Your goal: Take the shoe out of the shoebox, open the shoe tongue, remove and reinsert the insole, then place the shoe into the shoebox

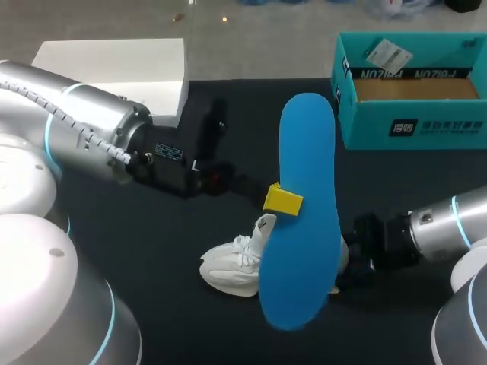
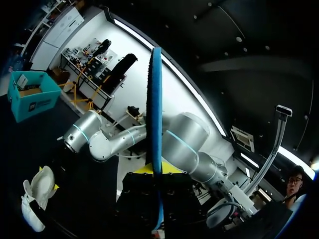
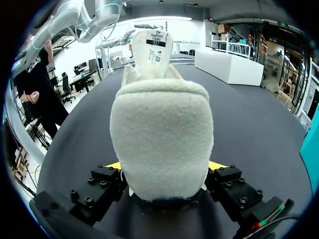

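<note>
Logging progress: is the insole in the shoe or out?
Out: the left gripper holds the blue insole up, apart from the white shoe in the right gripper.

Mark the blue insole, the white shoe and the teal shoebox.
blue insole (image 1: 304, 228), head view, middle of its face
white shoe (image 1: 224, 270), head view, toe end
teal shoebox (image 1: 365, 125), head view, front wall
</note>
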`<state>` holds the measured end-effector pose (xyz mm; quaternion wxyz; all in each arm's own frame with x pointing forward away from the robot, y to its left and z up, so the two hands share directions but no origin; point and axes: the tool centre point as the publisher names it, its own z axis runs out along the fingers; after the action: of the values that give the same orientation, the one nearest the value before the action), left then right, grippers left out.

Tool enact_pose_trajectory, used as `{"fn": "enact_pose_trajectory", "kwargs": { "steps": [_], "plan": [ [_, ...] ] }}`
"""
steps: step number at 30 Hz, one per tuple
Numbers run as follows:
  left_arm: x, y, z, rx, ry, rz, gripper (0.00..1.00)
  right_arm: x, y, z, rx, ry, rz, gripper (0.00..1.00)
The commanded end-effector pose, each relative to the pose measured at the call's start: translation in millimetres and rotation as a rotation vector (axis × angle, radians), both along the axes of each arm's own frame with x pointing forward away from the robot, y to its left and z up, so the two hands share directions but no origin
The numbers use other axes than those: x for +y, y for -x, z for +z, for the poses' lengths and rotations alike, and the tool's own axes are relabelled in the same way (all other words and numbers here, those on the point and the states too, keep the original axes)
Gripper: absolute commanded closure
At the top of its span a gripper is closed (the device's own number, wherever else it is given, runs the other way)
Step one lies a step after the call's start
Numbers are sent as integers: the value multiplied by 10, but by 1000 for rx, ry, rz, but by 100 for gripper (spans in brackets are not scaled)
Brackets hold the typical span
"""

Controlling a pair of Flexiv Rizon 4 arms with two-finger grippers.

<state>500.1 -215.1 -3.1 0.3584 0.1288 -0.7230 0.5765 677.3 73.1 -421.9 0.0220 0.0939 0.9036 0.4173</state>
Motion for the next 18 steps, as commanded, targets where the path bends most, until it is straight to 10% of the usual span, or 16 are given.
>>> {"fn": "enact_pose_trajectory", "kwargs": {
  "steps": [1,18],
  "plan": [
    [50,30,112,-39,1,20,100,2,6,10,0,2,-1,100],
    [55,-24,263,-85,42,45,100,2,6,10,0,2,-1,100]
  ]
}}
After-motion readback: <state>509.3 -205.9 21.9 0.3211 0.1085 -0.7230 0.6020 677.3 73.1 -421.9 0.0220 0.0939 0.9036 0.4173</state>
